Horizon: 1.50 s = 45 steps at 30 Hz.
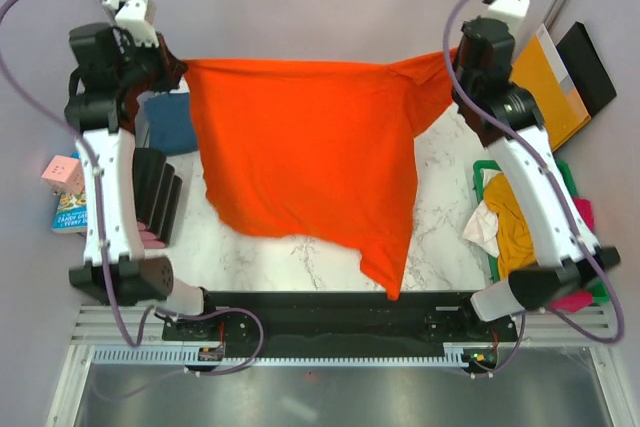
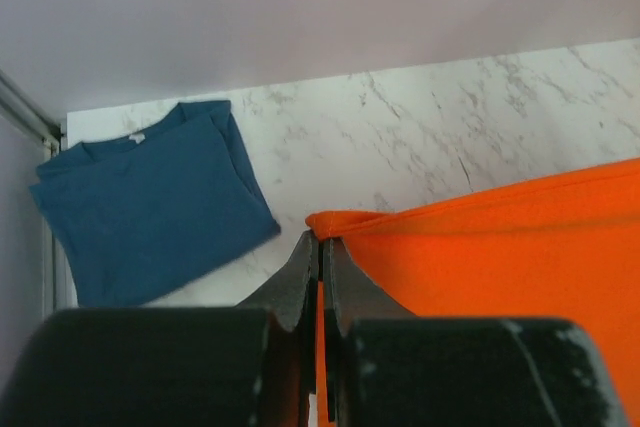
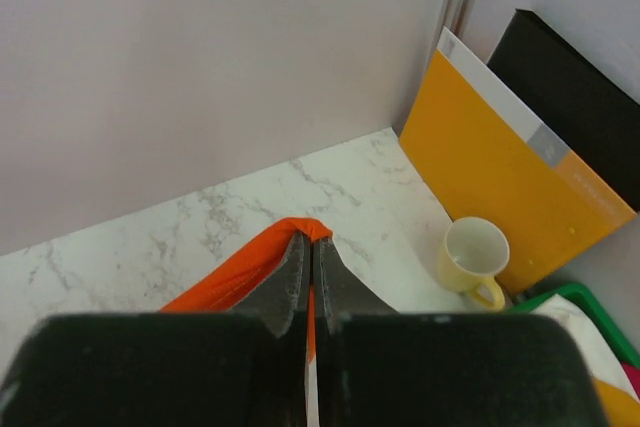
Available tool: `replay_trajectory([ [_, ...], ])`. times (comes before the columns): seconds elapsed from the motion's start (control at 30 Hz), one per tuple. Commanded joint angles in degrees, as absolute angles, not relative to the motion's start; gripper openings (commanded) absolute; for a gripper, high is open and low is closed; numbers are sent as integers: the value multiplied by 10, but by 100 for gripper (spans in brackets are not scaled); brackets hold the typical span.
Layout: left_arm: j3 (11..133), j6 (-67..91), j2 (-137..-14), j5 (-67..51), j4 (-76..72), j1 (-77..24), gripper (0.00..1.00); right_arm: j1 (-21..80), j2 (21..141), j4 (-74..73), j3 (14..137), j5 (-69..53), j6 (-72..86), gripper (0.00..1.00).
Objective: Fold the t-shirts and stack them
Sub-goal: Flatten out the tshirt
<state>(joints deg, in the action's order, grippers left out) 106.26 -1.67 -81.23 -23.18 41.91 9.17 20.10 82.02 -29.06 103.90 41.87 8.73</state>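
A bright orange-red t-shirt [image 1: 305, 152] hangs stretched between both arms above the marble table, its lower part draping down toward the near edge. My left gripper [image 2: 320, 239] is shut on the shirt's left top corner [image 2: 345, 219]. At the far right my right gripper [image 3: 311, 237] is shut on the other top corner [image 3: 300, 227]. A folded dark teal-blue t-shirt [image 2: 150, 207] lies flat at the table's far left, also visible in the top view [image 1: 168, 119] beside the left arm.
A green basket [image 1: 566, 179] at the right holds yellow, white and pink cloth [image 1: 510, 227]. An orange-yellow envelope [image 3: 505, 177], a black folder [image 3: 570, 87] and a pale yellow mug [image 3: 474, 255] stand at the far right. A black rack [image 1: 158, 192] and a pink box [image 1: 62, 173] sit left.
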Motion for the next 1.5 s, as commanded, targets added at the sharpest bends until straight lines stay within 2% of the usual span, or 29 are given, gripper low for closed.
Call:
replay_trajectory([
  [0.0,1219,10,-975,-226,362,77,2,168,947,-254,1175,397,101,0],
  [0.03,1260,8,-1009,-217,366,66,2,164,974,-259,1208,390,104,0],
  [0.07,1355,6,-1083,-210,377,60,2,157,1030,-262,1242,382,108,0],
  [0.1,1405,4,-1113,-206,384,53,2,154,1055,-264,1314,367,116,0],
  [0.17,1492,-21,-1161,-161,357,24,2,152,1113,-263,1383,344,126,0],
  [0.23,1520,-13,-1163,-162,327,16,2,160,1127,-242,1447,322,124,0],
  [0.4,1515,-5,-1116,-140,209,15,2,232,1069,-157,1416,361,41,0],
  [0.6,1497,-8,-1095,-134,196,15,2,249,1011,-127,1349,397,5,0],
  [0.67,1443,-5,-1067,-131,199,16,2,250,977,-131,1311,403,10,0],
  [0.77,1319,-6,-1011,-148,200,16,2,250,910,-113,1188,407,18,0],
  [0.8,1280,-17,-997,-163,199,15,2,250,893,-98,1108,414,18,0],
  [0.97,986,-64,-911,-176,200,9,2,248,803,-76,854,447,46,0],
  [1.1,794,-93,-854,-171,207,10,2,249,752,-110,726,442,125,0],
  [1.23,687,-117,-783,-180,221,10,2,250,668,-139,626,419,194,0],
  [1.47,641,-164,-743,-178,335,10,2,256,592,-234,508,394,293,0],
])
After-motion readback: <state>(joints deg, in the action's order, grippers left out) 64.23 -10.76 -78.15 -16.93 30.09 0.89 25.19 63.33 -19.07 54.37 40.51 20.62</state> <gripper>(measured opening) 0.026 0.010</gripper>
